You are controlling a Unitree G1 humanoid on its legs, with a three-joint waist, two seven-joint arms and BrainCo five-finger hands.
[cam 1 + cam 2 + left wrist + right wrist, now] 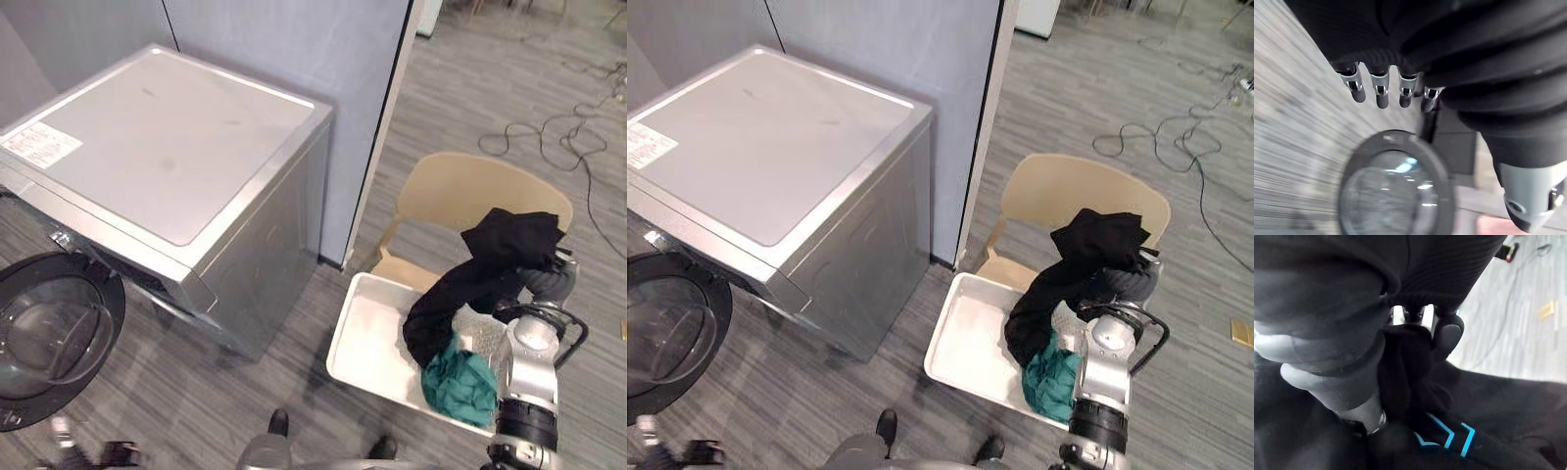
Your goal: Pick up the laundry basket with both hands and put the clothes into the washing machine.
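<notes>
A white laundry basket (pixel 367 333) sits on the seat of a beige chair (pixel 460 191). A teal garment (pixel 460 384) lies in its near right corner. My right hand (pixel 1447 335) is shut on a black garment (pixel 490 264), pinching a fold between thumb and fingers; it holds the cloth up over the basket's right side, and the cloth's lower end hangs into the basket. The silver washing machine (pixel 186 157) stands at the left with its round door (pixel 49 333) swung open. My left hand (pixel 1381 90) hangs open above that door, holding nothing.
A grey partition wall (pixel 294 49) runs behind the washer, ending beside the chair. Loose cables (pixel 558 137) trail over the striped grey floor at the far right. Bare floor lies between the washer and the basket.
</notes>
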